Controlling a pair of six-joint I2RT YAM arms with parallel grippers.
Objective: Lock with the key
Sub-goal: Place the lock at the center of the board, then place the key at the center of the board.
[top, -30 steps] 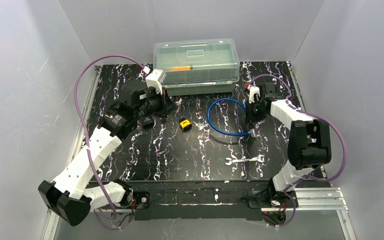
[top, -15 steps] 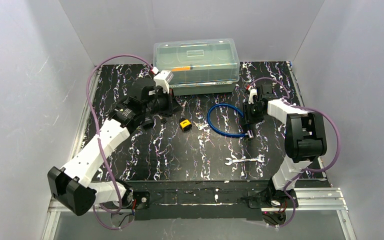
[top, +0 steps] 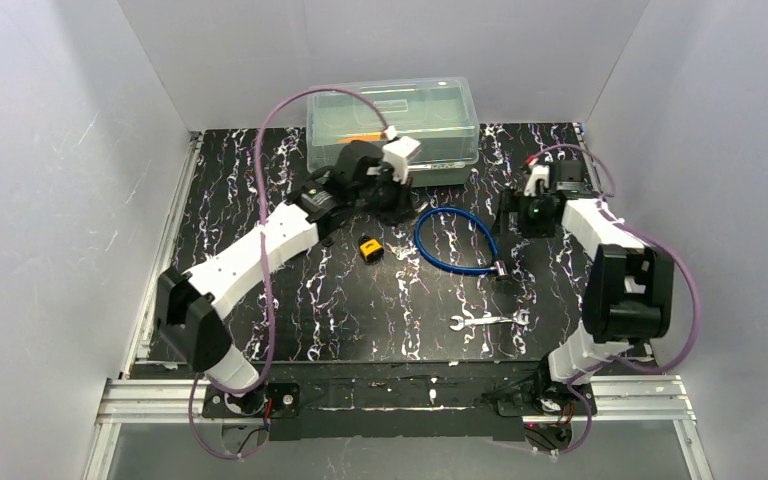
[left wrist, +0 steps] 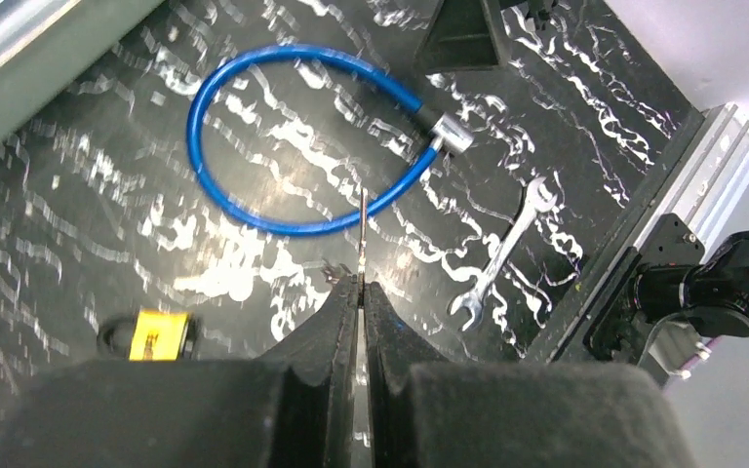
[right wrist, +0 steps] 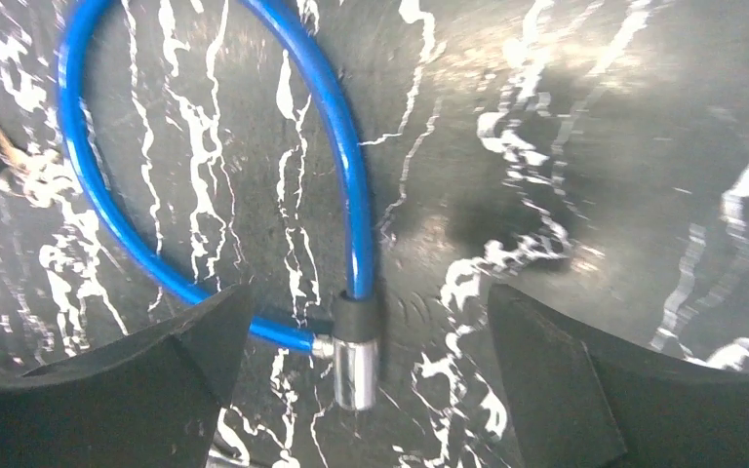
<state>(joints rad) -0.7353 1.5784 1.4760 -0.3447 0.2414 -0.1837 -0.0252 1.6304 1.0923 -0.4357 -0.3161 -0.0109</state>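
Observation:
The blue cable lock point(top: 416, 236) lies in a loop on the black table, and its silver barrel point(top: 500, 267) rests flat. My left gripper point(top: 403, 212) hovers over the loop's far left side. In the left wrist view it point(left wrist: 359, 283) is shut on the key point(left wrist: 363, 224), a thin silvery blade seen edge-on, pointing towards the cable point(left wrist: 293, 226) and the barrel point(left wrist: 453, 136). My right gripper point(right wrist: 369, 292) hangs open above the barrel point(right wrist: 356, 366). Its fingers point(right wrist: 185, 370) stand wide apart on either side and touch nothing.
A clear plastic box point(top: 392, 125) stands at the back, close behind the left gripper. A small yellow padlock point(top: 368, 248) and some silvery bits point(top: 397, 250) lie left of the loop. An open-ended wrench point(top: 488, 320) lies nearer the front edge.
My right gripper has opened, let go of the lock barrel and drawn back up and away. My left arm has swung right, from the left side to the loop, still shut.

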